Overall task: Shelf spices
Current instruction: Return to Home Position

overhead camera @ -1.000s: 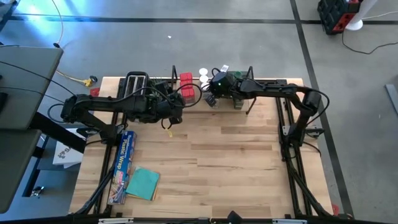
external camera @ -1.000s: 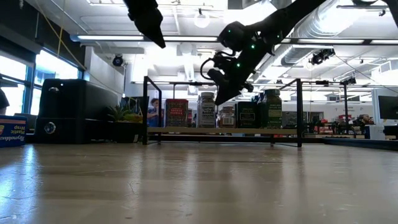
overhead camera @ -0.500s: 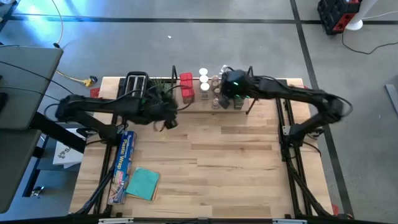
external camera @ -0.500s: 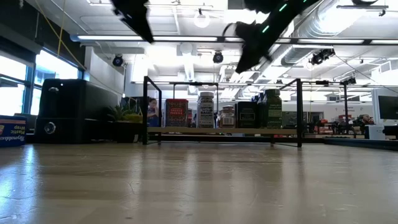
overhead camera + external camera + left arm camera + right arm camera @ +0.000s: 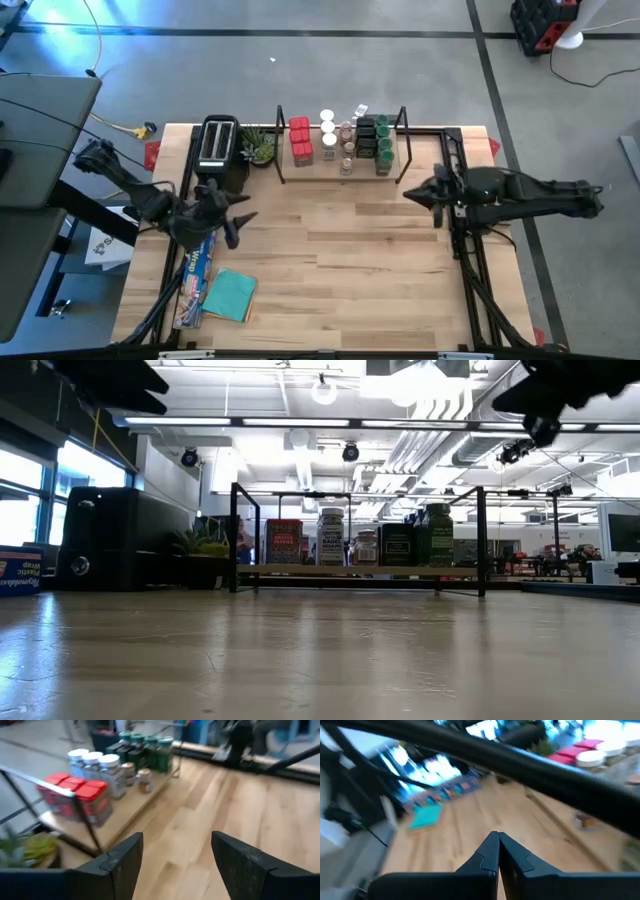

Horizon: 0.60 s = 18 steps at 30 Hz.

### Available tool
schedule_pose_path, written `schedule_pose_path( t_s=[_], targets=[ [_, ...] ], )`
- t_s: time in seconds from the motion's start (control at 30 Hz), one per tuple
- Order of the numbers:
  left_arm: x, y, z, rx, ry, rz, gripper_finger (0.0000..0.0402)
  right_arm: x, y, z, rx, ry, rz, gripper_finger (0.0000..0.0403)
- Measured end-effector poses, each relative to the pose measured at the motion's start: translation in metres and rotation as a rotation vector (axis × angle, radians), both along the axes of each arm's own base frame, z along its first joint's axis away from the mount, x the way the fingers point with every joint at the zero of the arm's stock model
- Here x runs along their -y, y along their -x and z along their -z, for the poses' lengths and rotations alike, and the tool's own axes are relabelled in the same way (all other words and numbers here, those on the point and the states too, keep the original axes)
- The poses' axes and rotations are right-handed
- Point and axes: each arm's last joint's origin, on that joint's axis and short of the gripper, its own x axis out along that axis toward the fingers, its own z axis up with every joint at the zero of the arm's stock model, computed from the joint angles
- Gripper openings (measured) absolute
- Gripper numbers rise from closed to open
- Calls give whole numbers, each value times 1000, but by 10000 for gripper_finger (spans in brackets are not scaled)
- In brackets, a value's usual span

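The shelf (image 5: 340, 172), a low rack with a light wooden board and black wire frame, stands at the table's far edge; in the low view the shelf (image 5: 360, 571) shows level. On its board stand the spices (image 5: 342, 140): red tins, white-lidded jars, small brownish jars, dark green-lidded jars, also seen as spices (image 5: 105, 772) in the left wrist view. My left gripper (image 5: 238, 222) hovers open near the table's left side, away from the shelf. My right gripper (image 5: 418, 196) is shut, above the table right of the shelf's right end.
A black toaster (image 5: 217, 145) and a small green plant (image 5: 258, 147) stand left of the shelf. A long blue foil box (image 5: 196, 262) and a teal cloth (image 5: 230, 294) lie near the left front corner. Bare wooden table (image 5: 360, 270) spreads in front of the shelf.
Both arms have drawn back from the shelf. My left gripper moved toward the table's left and near edge. My right gripper rose from above the spices and swung toward the table's right edge, coming higher and nearer. The spices stay on the shelf.
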Motion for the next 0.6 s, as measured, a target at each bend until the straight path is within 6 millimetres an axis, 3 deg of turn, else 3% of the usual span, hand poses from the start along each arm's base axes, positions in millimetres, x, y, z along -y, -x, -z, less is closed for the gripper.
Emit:
schedule_pose_path(
  t_s=[0.13, 0.3, 0.43, 0.6],
  targets=[
    [-10, -7, 23, 143, 61, 82, 215, -5, 8, 30, 176, -14, -44, 0],
    [-40, -16, 49, 340, 92, 263, 175, -8, 6, 58, 298, 10, -143, 0],
    [-61, -5, 58, 343, 99, 286, 144, -11, 4, 75, 323, 8, -224, 0],
    [-66, 21, 56, 369, 125, 312, 117, -12, 4, 91, 332, 43, -261, 0]
  ],
)
